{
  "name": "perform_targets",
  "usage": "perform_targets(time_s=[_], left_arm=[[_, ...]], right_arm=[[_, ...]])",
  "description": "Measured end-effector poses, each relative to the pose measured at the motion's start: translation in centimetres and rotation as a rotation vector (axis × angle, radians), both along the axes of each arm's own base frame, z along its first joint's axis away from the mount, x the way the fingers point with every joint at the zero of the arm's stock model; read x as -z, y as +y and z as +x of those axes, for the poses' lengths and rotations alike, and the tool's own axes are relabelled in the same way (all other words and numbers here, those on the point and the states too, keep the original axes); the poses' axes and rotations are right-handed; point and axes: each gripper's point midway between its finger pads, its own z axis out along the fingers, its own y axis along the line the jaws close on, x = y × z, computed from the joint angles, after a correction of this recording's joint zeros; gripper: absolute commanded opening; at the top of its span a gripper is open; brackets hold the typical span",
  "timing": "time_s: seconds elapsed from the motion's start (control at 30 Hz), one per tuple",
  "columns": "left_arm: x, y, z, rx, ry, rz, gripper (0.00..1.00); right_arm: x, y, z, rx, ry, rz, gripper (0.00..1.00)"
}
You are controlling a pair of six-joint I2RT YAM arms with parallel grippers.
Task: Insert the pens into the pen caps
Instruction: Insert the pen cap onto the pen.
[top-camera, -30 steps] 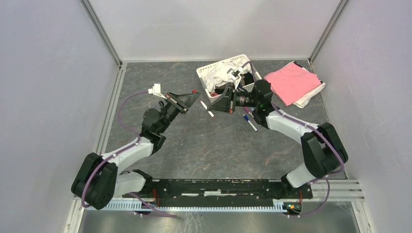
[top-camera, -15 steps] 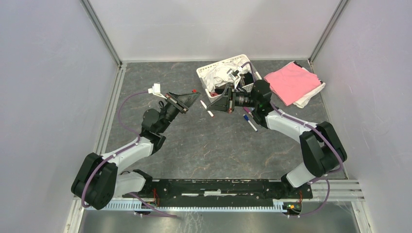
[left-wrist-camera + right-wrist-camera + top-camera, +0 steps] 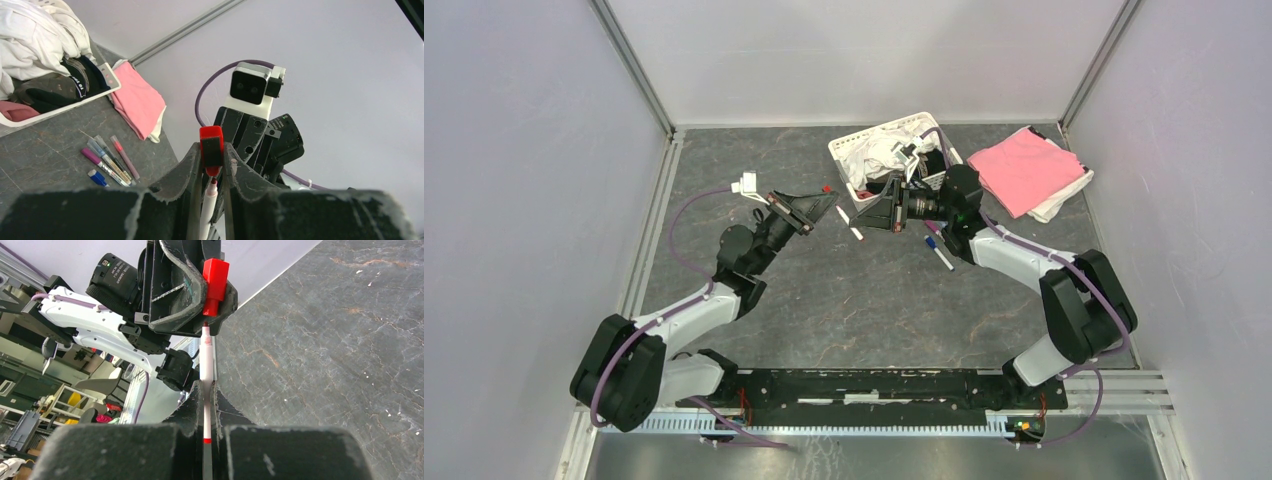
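From where I stand, the 2 arms meet in mid-air just off the near-left corner of the white basket, which is heaped with white and dark clothing. The left gripper reaches toward the basket from the left. Its 2 fingers are pressed in on a red cap, which stands out past the fingertips with its narrower end pointing back down between them.

The right gripper comes the other way, from the basket side. Its fingers are drawn tight onto a white pen, a slim barrel with a red band low down near the palm. The pen runs out between the fingertips, and its reddish tip sits right at the mouth of the red cap, lined up with it. I cannot tell whether the tip is already inside or only touching the rim. Both cap and pen hang above the table, closer to the basket's left end than to its right.

On the table in front of the basket, under the right forearm, at least 3 loose pens lie side by side, nearly parallel, with purple, grey-blue and pink-red ends. A white pen with a blue cap lies just beside them, on the side away from the basket.

A folded pink cloth lies just to the right of the basket on a white layer.
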Motion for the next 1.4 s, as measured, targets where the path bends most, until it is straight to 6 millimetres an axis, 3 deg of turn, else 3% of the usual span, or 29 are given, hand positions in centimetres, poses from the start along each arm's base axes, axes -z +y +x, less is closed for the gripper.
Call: perform_targets(time_s=[0.53, 0.87, 1.4], left_arm=[[-0.1, -0.2, -0.2, 0.007, 0.0, -0.001, 0.03], [-1.3, 0.9, -0.4, -0.043, -0.014, -0.026, 0.03], [-0.2, 0.6, -0.1, -0.041, 0.017, -0.006, 0.03]], right_arm=[[0.2, 0.1, 0.3, 0.013, 0.028, 0.005, 0.0], [0.0, 0.1, 0.4, 0.012, 0.021, 0.009, 0.0], [-0.2, 0.1, 0.3, 0.012, 0.025, 0.016, 0.0]])
